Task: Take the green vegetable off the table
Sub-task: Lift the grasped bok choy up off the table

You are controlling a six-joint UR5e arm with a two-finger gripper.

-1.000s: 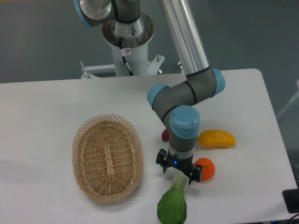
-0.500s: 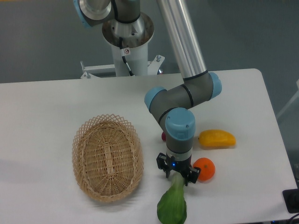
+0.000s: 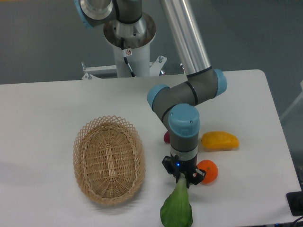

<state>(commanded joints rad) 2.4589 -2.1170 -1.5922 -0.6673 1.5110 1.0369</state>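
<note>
1. The vegetable point(image 3: 176, 208) is at the near edge of the worktop point(image 3: 47, 109). Its dark leaf points to the camera and its pale stem points up into the gripper point(image 3: 183, 178). I cannot tell if the leaf touches the worktop or hangs just above it.
2. The gripper is narrow and closed on the stem tip. The hold is only on this thin end, so I think the heavy leaf can swing or slide out in the lift.
3. The leaf is very near the worktop edge. If it falls, it may drop off the worktop.
4. The orange point(image 3: 208, 171) is just beside the gripper on the right. A sideways move can hit it and make it roll.
5. The basket point(image 3: 108, 158) is near on the left, apart from the gripper. A low pass could strike its rim.
6. Farther back lie the yellow fruit point(image 3: 220, 140) and a small purple thing point(image 3: 167, 137), half hidden behind the arm.
7. A small sticker point(image 3: 127, 53) is on the robot base; I cannot read it. No other writing is visible.
</note>
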